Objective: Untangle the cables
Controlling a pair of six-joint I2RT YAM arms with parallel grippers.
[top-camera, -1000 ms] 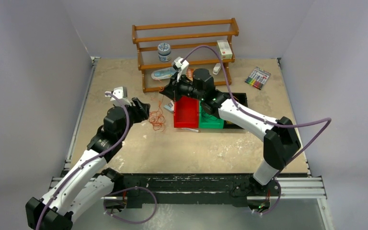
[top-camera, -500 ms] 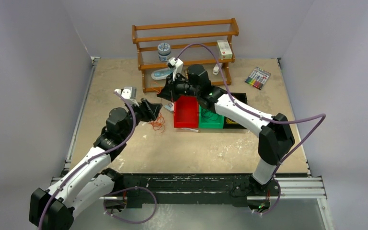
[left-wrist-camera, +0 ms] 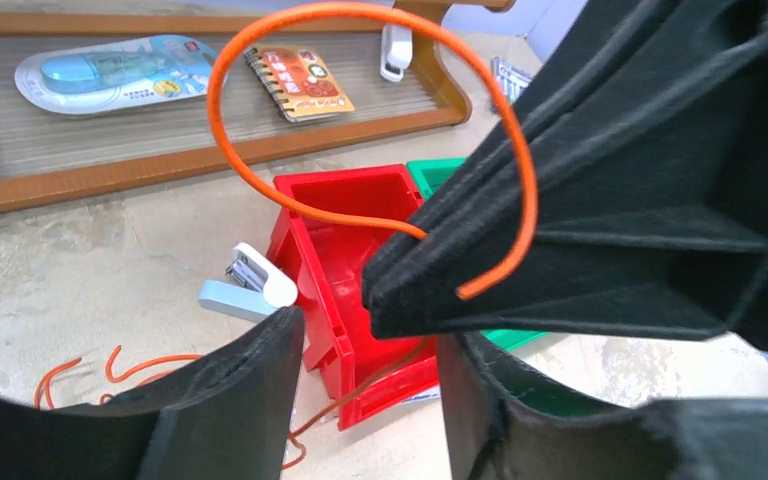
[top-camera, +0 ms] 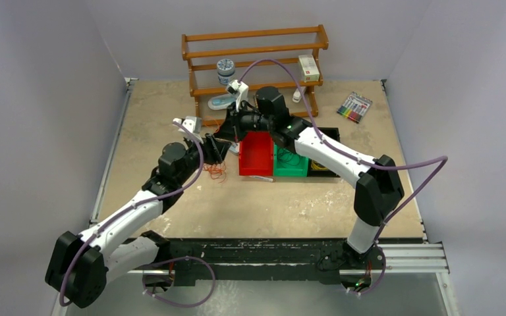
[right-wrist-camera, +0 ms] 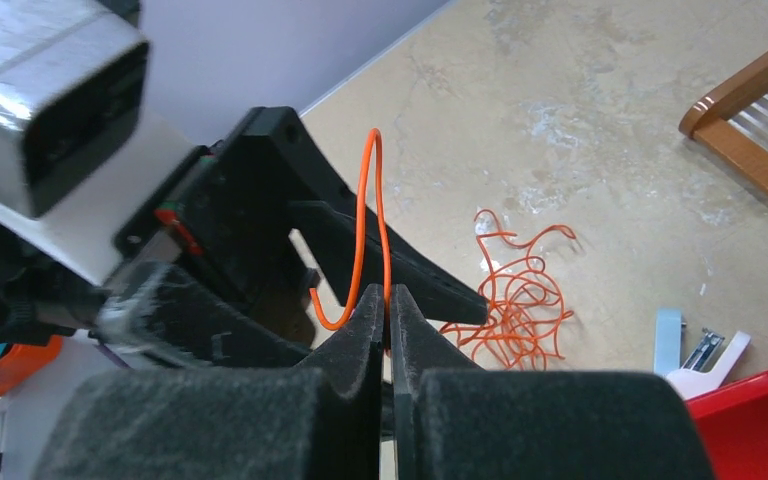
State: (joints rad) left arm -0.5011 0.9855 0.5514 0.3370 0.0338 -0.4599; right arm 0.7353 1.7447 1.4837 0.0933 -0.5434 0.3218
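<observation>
My right gripper [right-wrist-camera: 388, 296] pinches the orange cable loop [right-wrist-camera: 370, 200] while my left gripper [left-wrist-camera: 368, 345] gapes empty beside it; pulling could cinch the tangle [right-wrist-camera: 515, 300] below them.

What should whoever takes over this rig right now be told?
Right gripper: shut on an orange cable loop, held up off the table.
Left gripper: open, fingers either side of the right one's tip, gripping nothing.
The rest of the cables lie in a tangle on the table, beside the red bin.
Done: one loop raised.
To do: pull that cable free, then separate the others; whether the held loop is clear of the tangle cannot be told.
</observation>
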